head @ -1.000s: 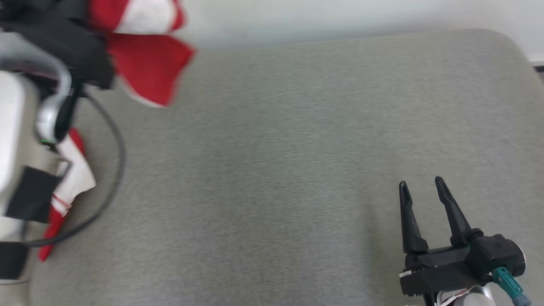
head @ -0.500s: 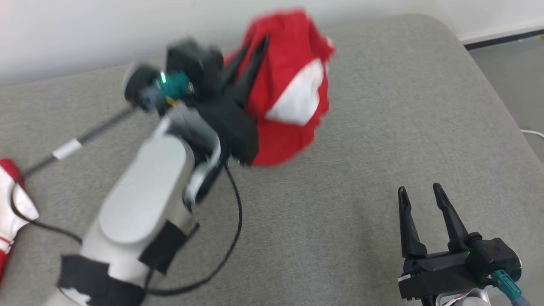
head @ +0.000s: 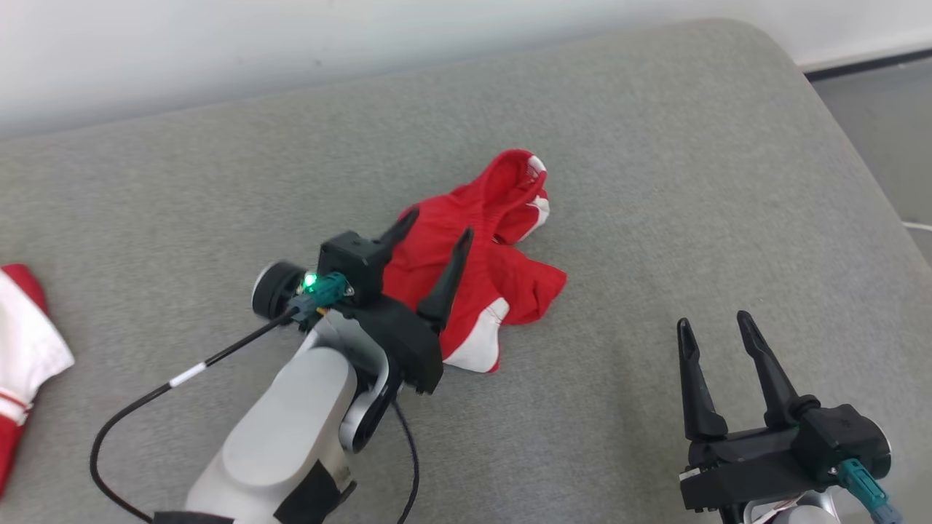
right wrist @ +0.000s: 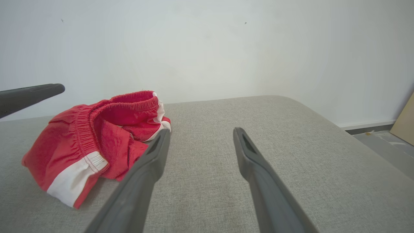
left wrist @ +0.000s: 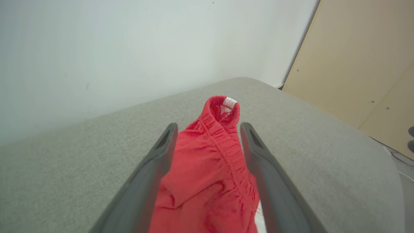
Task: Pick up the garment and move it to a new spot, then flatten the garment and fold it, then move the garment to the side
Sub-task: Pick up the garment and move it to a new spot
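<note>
The garment (head: 510, 211) is a pair of red shorts with white panels, lying crumpled near the middle of the grey padded surface (head: 655, 145). My left gripper (head: 440, 223) hovers over its near-left part, open, fingers spread and pointing at the cloth. In the left wrist view the garment (left wrist: 207, 155) lies between and beneath the spread fingers of that gripper (left wrist: 208, 125), its elastic waistband bunched up at the far end. My right gripper (head: 712, 320) is open at the lower right, apart from the cloth. From the right wrist, the garment (right wrist: 90, 142) sits left of this gripper (right wrist: 200, 131).
Another red and white cloth (head: 22, 356) lies at the surface's left edge. A black cable (head: 182, 375) trails from my left wrist. The surface's rounded corner drops to the floor (head: 888, 109) at the right. A white wall runs behind, and a beige panel (left wrist: 355, 64) stands beyond the corner.
The camera has shifted. My left gripper brought the garment from the far left to the middle, opened and let it fall onto the surface. The right gripper kept its place.
</note>
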